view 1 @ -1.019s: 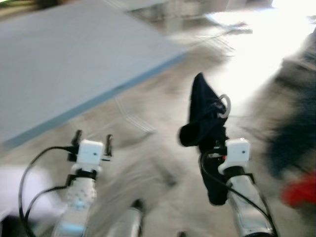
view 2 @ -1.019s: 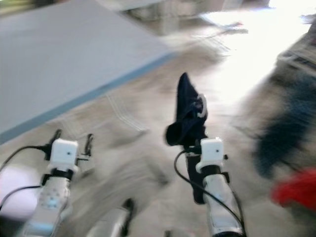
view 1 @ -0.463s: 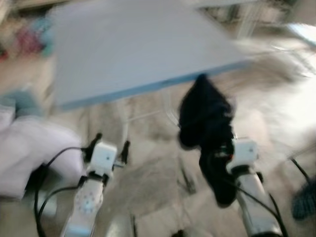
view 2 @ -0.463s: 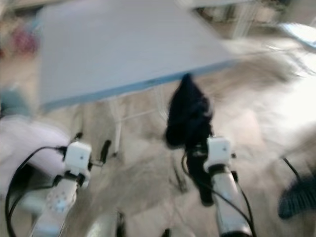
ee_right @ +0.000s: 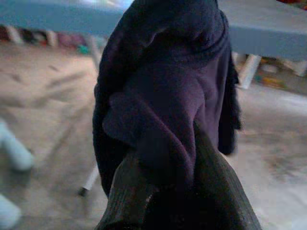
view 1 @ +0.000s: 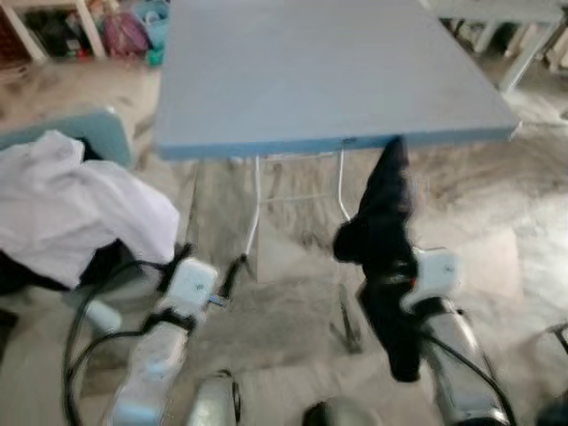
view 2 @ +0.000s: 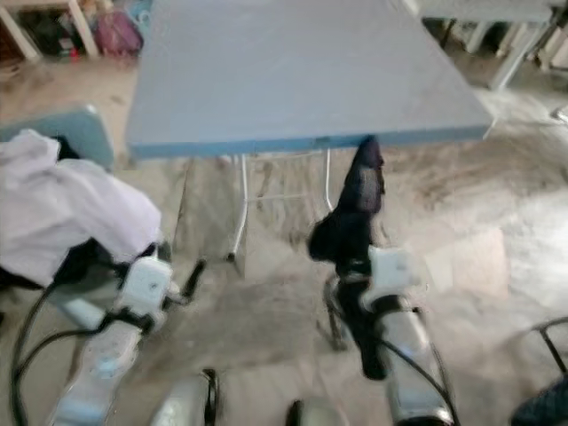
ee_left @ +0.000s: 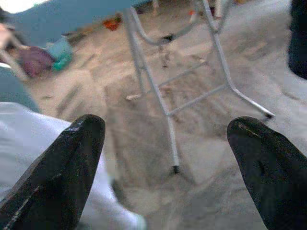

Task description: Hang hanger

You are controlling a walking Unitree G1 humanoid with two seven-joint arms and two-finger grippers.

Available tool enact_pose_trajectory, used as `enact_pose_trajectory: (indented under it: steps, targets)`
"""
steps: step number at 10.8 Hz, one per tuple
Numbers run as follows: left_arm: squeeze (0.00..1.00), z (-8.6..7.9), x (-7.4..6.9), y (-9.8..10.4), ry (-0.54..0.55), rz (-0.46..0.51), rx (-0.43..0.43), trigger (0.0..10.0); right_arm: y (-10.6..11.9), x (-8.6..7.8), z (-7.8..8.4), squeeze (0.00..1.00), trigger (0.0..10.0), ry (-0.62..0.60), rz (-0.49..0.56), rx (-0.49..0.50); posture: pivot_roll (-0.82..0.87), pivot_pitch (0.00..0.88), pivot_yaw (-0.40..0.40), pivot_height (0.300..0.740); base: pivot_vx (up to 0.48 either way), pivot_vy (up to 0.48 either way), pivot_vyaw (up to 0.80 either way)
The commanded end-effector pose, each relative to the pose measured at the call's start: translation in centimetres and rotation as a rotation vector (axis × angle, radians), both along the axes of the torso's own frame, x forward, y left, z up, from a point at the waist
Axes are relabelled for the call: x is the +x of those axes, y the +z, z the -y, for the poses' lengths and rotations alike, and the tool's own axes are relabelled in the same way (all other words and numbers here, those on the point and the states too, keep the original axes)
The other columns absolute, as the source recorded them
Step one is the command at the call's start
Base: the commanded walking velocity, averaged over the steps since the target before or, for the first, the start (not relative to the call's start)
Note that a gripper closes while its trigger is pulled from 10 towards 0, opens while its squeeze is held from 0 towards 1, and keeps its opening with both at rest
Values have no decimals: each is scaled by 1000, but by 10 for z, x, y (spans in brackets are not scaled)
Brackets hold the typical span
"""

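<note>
**Ana:** While the head views are soft with blur, what can you actually make out of the hanger?

**Ben:** No hanger shape is clear. The right gripper point(ee_right: 168, 191) is clamped on a bunched dark navy cloth garment point(view 1: 383, 232), and the cloth wraps over the fingers, so whatever frame lies inside is hidden. In the right wrist view the dark folds cover nearly everything ahead, and the fingertips are buried in them.

**Ana:** Where does that bundle sit?

**Ben:** Held up in front of the robot on its right side, above the pale mottled stone floor point(view 1: 293, 302). Its top overlaps the near edge of the flat grey-blue folding table point(view 1: 328, 80). I cannot tell whether it touches that edge.

**Ana:** Which way does it run?

**Ben:** Its long axis is roughly upright: a narrow peak points up toward the table edge, and a tail of cloth hangs down past the wrist.

**Ana:** And the other arm?

**Ben:** The left gripper point(ee_left: 168, 158) is raised low on the left, fingers point(ee_left: 76, 158) spread wide apart with nothing between them. Ahead of it stand the table's thin white metal legs point(ee_left: 163, 96). A crumpled white fabric heap point(view 1: 75, 209) lies on a pale blue seat point(view 1: 102, 133) at the far left, cut off by the frame.
</note>
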State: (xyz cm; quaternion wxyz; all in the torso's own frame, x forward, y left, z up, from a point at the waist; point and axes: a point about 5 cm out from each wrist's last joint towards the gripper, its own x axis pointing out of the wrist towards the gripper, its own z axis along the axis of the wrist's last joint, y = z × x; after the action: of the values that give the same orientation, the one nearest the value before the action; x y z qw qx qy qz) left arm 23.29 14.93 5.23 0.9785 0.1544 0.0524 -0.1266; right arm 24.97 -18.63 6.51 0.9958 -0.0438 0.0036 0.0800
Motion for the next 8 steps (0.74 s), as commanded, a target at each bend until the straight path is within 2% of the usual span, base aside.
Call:
enact_pose_trajectory:
  steps: [1,3,4,5,6,7,8]
  targets:
    - [0,6,-1,-1,-21,-7,-9,10000,25,7,-6,0,10000,90,100,-5,17,158,-42,740,0,0,800]
    - [0,6,-1,-1,-22,-4,2,10000,21,-1,-2,0,10000,127,67,-24,17,158,-42,740,0,0,800]
    - [0,6,-1,-1,-17,-3,3,10000,3,-13,8,0,10000,131,-19,-113,14,159,-42,740,0,0,800]
    - [0,5,0,-1,-8,0,4,10000,-6,-21,20,0,10000,61,-63,-113,14,160,-44,740,0,0,631]
    - [0,2,1,1,23,8,-22,10000,-7,-33,31,0,10000,-22,-45,-41,14,162,-46,740,0,0,0]
    - [0,1,1,1,35,7,-24,10000,-6,-39,31,0,10000,-34,-30,-54,12,163,-48,740,0,0,0]
    - [0,2,0,-1,25,-6,-18,10000,-7,-45,31,0,10000,-70,-38,-5,9,165,-46,740,0,0,0]
